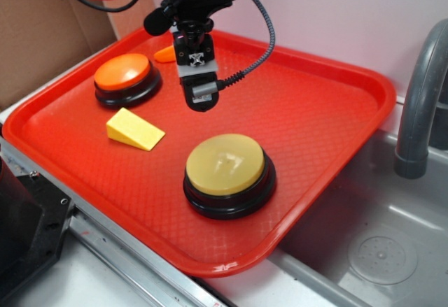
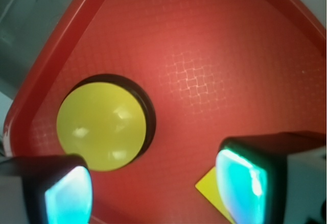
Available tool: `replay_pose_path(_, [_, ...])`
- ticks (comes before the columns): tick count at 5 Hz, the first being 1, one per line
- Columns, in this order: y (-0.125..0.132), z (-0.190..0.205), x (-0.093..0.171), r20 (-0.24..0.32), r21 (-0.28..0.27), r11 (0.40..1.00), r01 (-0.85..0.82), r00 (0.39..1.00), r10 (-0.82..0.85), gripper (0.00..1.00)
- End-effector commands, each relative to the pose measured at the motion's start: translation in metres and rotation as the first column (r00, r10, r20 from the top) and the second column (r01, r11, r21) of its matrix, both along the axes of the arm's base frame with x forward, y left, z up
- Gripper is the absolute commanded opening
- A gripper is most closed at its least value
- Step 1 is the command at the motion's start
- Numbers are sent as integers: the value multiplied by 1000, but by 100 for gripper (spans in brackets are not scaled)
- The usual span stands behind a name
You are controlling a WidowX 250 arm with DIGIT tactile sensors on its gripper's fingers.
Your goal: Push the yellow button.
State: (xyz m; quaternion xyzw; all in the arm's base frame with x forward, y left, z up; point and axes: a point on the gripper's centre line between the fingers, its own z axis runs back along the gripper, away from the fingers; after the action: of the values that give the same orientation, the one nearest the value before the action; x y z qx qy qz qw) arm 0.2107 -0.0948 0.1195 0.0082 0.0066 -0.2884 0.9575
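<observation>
On a red tray [image 1: 329, 122] beside a grey sink, the exterior view showed the yellow button [image 1: 225, 163] on its black base, seated toward the tray's near edge. The hand [image 1: 200, 97] was held in the air above the middle of the tray, well apart from the button and not touching it. An orange button [image 1: 124, 71] and a yellow wedge block [image 1: 134, 130] lay to one side. In the wrist view, the yellow button [image 2: 101, 126] was seen below between two spread fingers [image 2: 241, 184], so the hand was open and empty. The button was judged not yet pressed; the approach, descent and push all remained.
</observation>
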Motion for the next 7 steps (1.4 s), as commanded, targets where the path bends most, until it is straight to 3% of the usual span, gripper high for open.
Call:
replay_pose_path(1, [0, 25, -20, 50, 17, 1000, 8, 999, -9, 100])
replay_pose_path(3, [3, 33, -24, -3, 5, 1000, -12, 1000, 12, 100])
replay_pose_path(4, [3, 39, -30, 4, -15, 1000, -17, 1000, 17, 100])
replay_pose_path(7, [2, 50, -34, 46, 2, 999, -38, 998, 38, 100])
